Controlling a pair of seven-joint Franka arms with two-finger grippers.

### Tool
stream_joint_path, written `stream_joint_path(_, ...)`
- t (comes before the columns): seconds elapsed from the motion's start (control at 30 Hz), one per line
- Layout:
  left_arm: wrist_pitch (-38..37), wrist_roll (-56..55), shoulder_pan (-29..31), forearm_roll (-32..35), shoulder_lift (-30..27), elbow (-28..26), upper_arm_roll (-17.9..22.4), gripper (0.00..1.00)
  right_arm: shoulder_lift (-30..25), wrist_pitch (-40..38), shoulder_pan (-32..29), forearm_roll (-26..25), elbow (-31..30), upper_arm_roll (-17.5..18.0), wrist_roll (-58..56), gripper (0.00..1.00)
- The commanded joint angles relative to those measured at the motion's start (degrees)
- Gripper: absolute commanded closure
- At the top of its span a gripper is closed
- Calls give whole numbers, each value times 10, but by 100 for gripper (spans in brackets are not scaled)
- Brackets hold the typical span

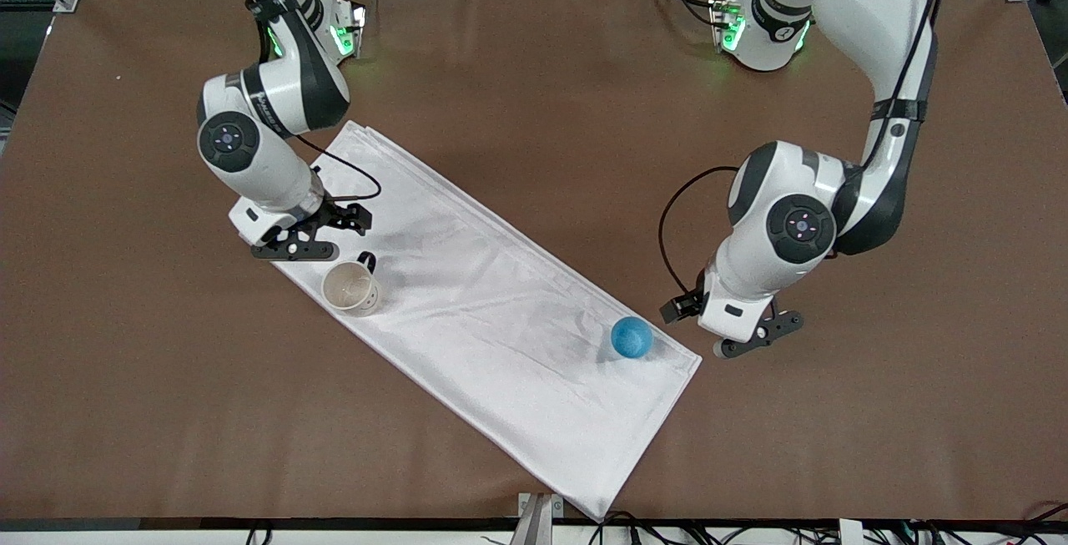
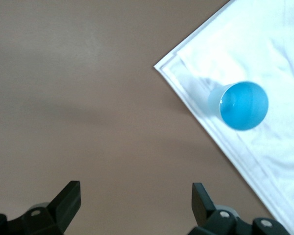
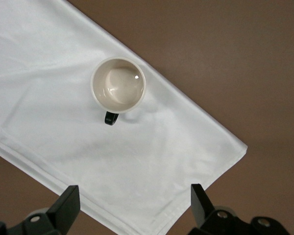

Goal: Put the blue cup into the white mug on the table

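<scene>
On the white cloth sit both pieces: the blue cup near the corner at the left arm's end, the white mug upright near the right arm's end. The left gripper hangs over bare tabletop beside the cloth, jaws spread. The right gripper hovers by the mug, jaws spread wide too.

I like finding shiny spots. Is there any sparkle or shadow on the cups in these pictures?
Right wrist view: a tiny bright glint sits inside the white mug. Left wrist view: the blue cup looks soft-edged, its side pale, with a faint shadow on the white cloth. Front view: the cloth shows soft grey shadows, and green lights glow at both arm bases.
</scene>
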Motion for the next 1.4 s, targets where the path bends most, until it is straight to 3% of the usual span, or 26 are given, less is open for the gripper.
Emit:
stream_joint_path(0.0, 20, -31, -14, 6, 33, 24, 3, 0, 23, 55, 13, -8, -21, -2, 16, 0)
stream_joint_path(0.67, 95, -47, -25, 9, 79, 24, 4, 0, 97, 158, 18, -7, -27, -2, 15, 19)
stream_joint_path(0.77, 96, -48, -25, 9, 82, 24, 4, 0, 102, 164, 16, -8, -26, -3, 13, 30)
stream_joint_path(1.17, 100, -47, -34, 10, 102, 23, 4, 0, 104, 163, 6, -8, -21, -4, 9, 99)
stream_joint_path(1.37, 107, -47, -35, 11, 110, 23, 5, 0, 95, 149, 9, -8, -11, -3, 15, 100)
